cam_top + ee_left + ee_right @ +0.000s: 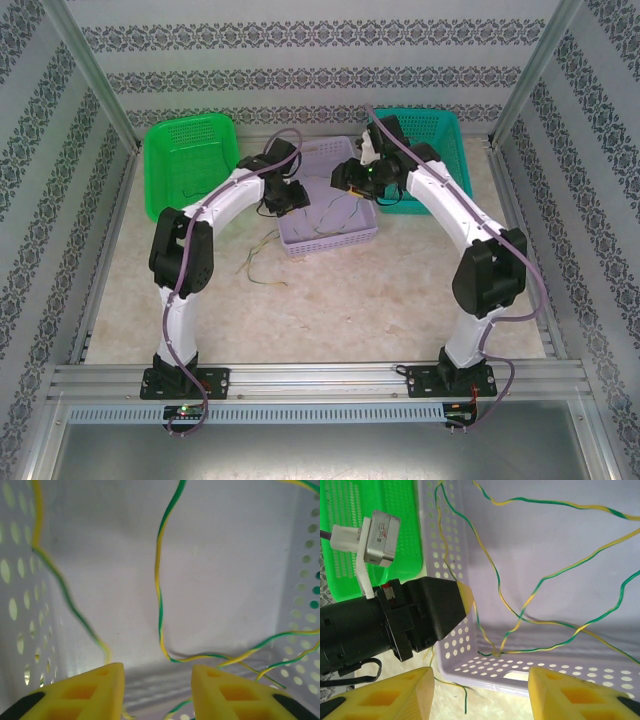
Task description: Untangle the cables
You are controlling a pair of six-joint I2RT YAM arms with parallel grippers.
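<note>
Several thin yellow-and-green cables [160, 580] lie looped across the floor of a lavender basket [345, 238]; they cross one another near its near wall [520, 615]. One strand [262, 258] trails out over the basket's left corner onto the table. My left gripper [157, 690] is open, low inside the basket, with a cable bend just ahead of its yellow fingers and nothing between them. My right gripper [480, 692] is open above the basket's right half. The left gripper's yellow fingertip [465, 599] touches a strand at the basket's left wall.
A green basket [185, 165] stands at the back left and a teal basket [440, 135] at the back right. The lavender basket's perforated walls [15, 610] close in on both sides of the left gripper. Both arms meet over the lavender basket.
</note>
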